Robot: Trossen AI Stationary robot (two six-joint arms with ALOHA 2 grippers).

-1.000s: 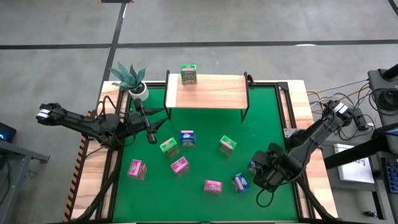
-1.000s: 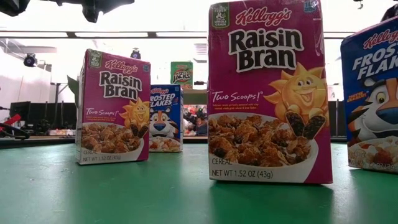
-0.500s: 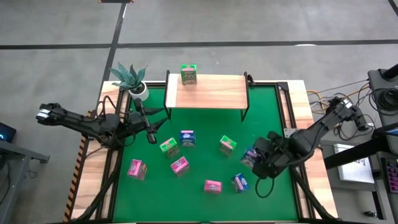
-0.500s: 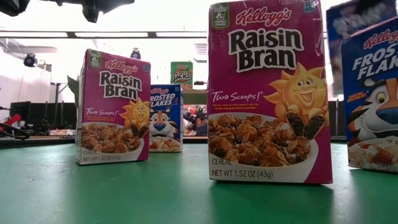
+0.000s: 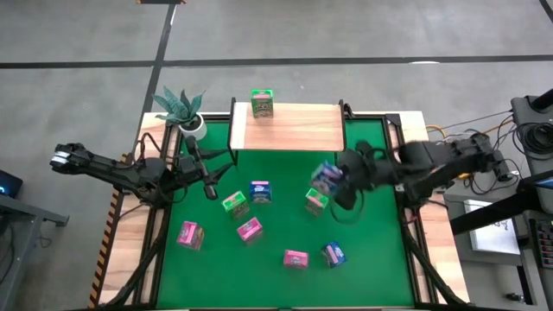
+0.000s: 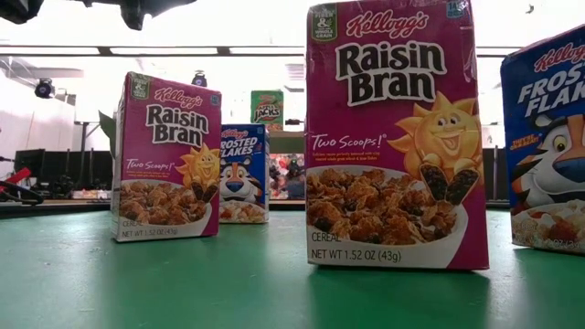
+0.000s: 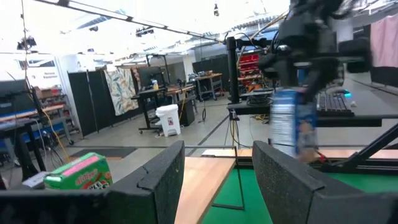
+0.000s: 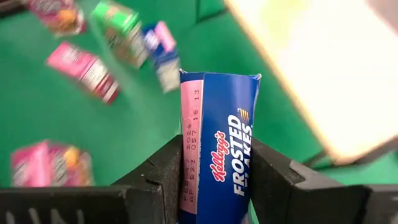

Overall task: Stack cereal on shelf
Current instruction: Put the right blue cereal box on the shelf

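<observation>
1 blue box (image 8: 217,155) pinched by right fingers (image 8: 155,180) near shelf (image 5: 289,128) front edge; left fingers (image 7: 161,180) spread.

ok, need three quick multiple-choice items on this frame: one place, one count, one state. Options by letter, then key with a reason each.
1. Where is the green cereal box?
A. on the shelf
B. beside the plant
C. in the left claw

2. How many pink boxes lie on the green table?
A. one
B. three
C. five

3. What is the right claw doing?
A. open, waiting
B. shut on nothing
C. holding a blue Frosted Flakes box

A: it stands at the plank's back edge.
B: three show in the high view.
C: the right wrist view shows its fingers clamping the box.
</observation>
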